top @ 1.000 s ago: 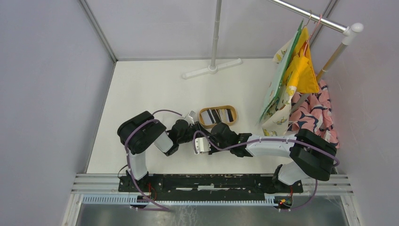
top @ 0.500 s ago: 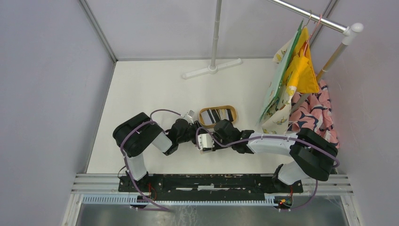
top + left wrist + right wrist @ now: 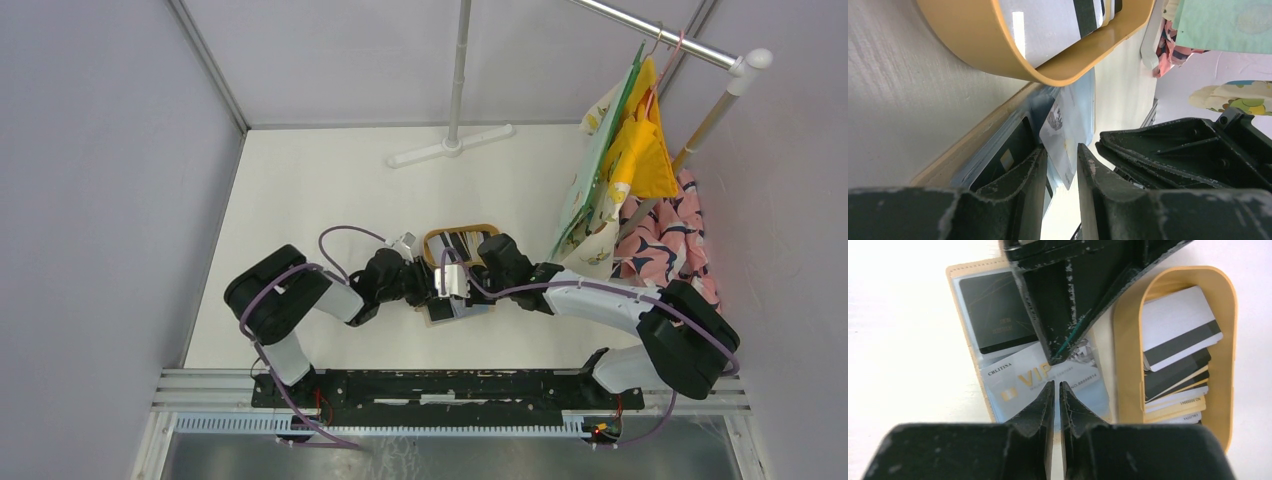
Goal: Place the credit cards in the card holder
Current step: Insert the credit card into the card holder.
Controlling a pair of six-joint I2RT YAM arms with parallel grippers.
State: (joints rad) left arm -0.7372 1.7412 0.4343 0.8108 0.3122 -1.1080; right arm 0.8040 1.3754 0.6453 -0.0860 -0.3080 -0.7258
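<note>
2 credit cards in card holder (1 black, 1 grey), rest in 1 tray; left gripper ajar, right gripper nearly shut.

We see the right arm swung toward the far edge of the bench. A second ago its wrist sat just off the near side of the oval wooden tray. Now it lies across the tray's near half and hides part of the credit cards there. The right hand went with it, right and slightly farther. The card holder now shows a beige edge on its near side; earlier we couldn't make it out under the hands. The left arm elbow dropped back toward the near-left corner, forearm stretched flatter. The left hand stayed about where it was.
</note>
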